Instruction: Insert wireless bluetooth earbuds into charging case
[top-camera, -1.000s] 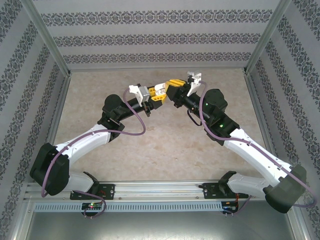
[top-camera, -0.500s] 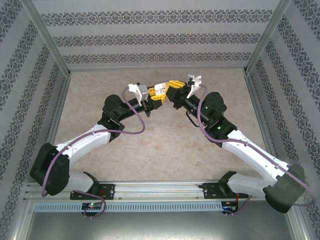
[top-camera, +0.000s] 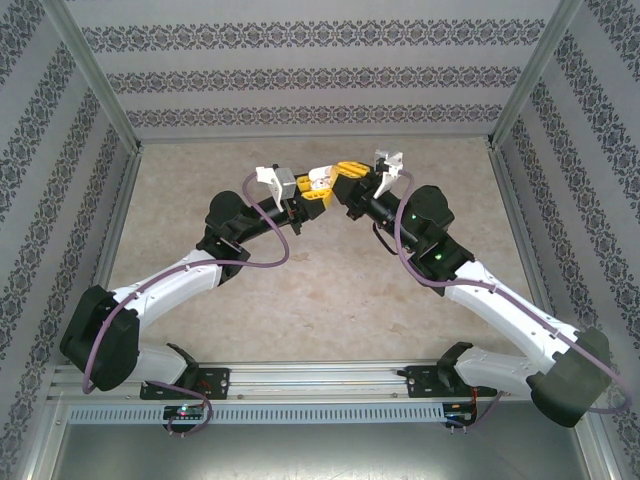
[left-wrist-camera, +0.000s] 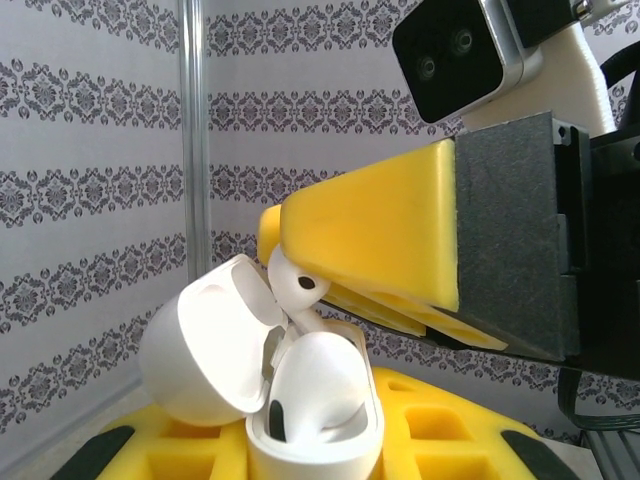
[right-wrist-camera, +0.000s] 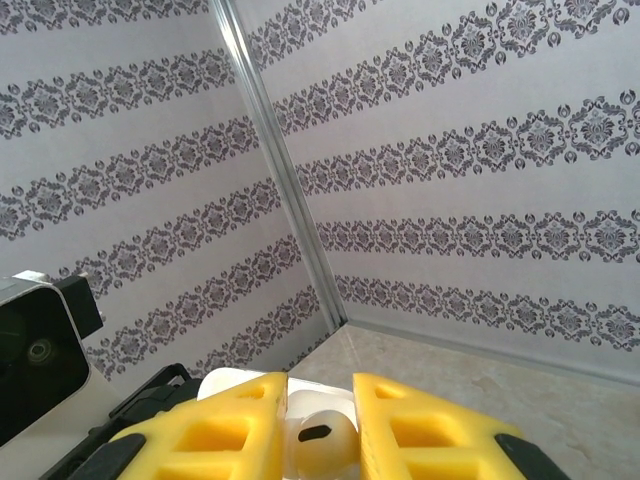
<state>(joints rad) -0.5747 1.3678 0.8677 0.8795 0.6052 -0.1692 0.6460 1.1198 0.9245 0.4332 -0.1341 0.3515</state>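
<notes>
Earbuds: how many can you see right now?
2, both white: the held earbud pinched in the right gripper above the open case, the seated earbud apparently in it. Others may be hidden.

Your case (left-wrist-camera: 200, 350) and earbud (left-wrist-camera: 298, 283) looked like glossy smooth plastic; those yellow fingers (left-wrist-camera: 370, 230) looked matt, a bit grainy.

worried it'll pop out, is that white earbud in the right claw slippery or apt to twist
Probably slippery: the white earbud looks glossy and rounded, pinched at its head by the right claw. It may twist, since its stem sticks out ungripped toward the case.
</notes>
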